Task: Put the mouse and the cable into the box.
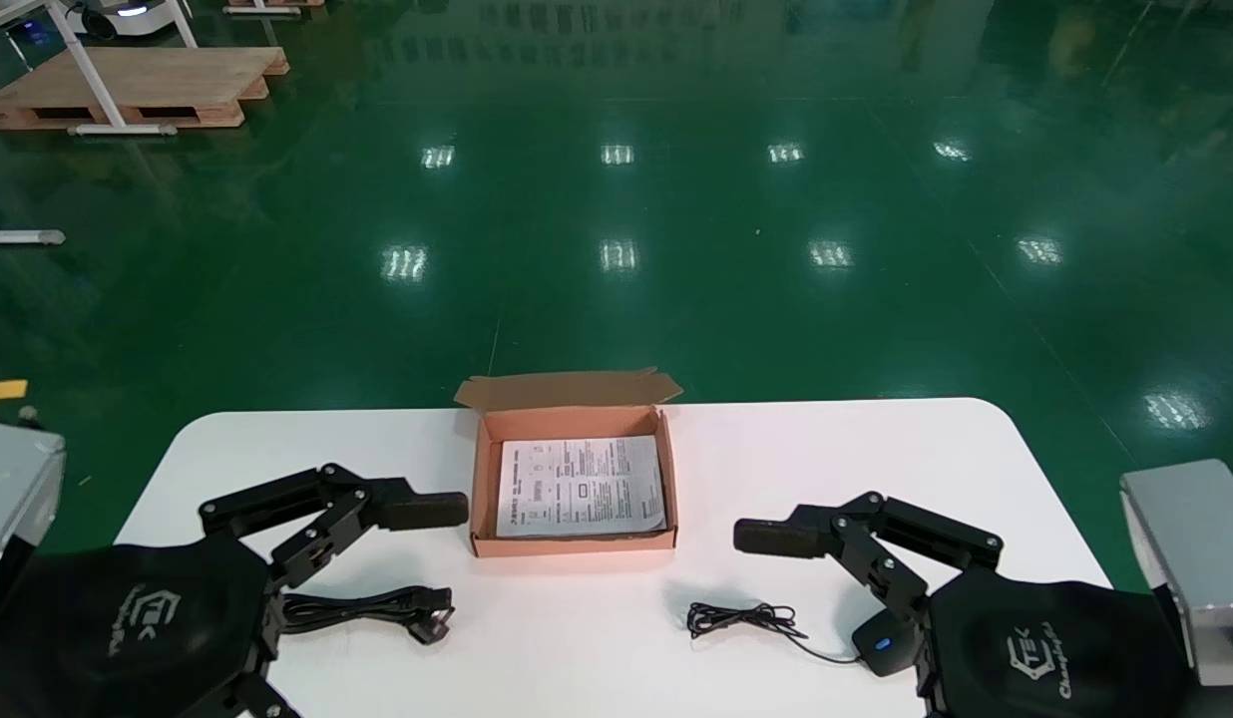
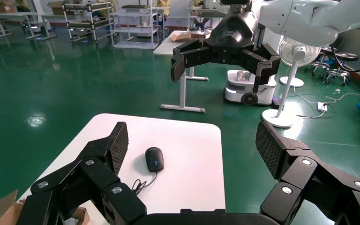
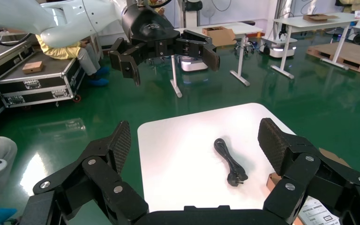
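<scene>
- The left tool hangs over the left part of the table, fingers spread wide, holding nothing.
- The right tool hangs over the right part, fingers spread wide, holding nothing.
- The mouse lies on the table below the right tool, its thin cord bunched beside it.
- The cable lies on the table near the left tool.
- The box stands open between the tools, with a printed sheet inside.

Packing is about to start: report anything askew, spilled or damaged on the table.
Nothing stands out. The cardboard box sits open with a leaflet flat inside; power cable near the open left tool, mouse with its loosely bunched cord by the open right tool, none visibly damaged.
</scene>
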Robot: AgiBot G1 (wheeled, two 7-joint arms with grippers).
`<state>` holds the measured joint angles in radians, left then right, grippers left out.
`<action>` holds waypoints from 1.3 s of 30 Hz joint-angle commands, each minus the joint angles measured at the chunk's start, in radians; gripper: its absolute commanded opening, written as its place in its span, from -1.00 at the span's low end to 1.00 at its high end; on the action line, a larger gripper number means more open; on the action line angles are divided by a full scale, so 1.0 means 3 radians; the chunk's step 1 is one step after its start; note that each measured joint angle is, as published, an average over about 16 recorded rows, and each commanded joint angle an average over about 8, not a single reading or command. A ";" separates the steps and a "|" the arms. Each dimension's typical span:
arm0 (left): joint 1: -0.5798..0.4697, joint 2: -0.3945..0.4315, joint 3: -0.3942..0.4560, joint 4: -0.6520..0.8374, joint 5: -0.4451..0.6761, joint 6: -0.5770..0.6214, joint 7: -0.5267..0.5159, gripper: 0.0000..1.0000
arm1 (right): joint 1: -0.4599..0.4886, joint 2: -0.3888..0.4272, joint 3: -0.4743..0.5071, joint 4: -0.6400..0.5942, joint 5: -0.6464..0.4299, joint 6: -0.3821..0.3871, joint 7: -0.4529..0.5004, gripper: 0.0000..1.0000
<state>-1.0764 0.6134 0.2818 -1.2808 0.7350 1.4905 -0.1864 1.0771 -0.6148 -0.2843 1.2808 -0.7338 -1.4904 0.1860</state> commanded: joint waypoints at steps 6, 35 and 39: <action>0.0000 0.0000 0.0000 0.0000 0.0000 0.0000 0.0000 1.00 | 0.0000 0.0000 0.0000 0.0000 0.0000 0.0000 0.0000 1.00; 0.0000 0.0000 0.0000 0.0000 0.0000 0.0000 0.0000 1.00 | 0.0000 0.0000 0.0000 0.0000 0.0000 0.0000 0.0000 1.00; 0.0001 -0.0001 -0.0001 -0.0001 -0.0002 0.0002 0.0000 1.00 | -0.0001 0.0001 0.0002 0.0001 0.0001 -0.0002 0.0001 1.00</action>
<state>-1.0770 0.6121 0.2822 -1.2827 0.7381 1.4914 -0.1848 1.0772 -0.6140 -0.2846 1.2815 -0.7356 -1.4909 0.1856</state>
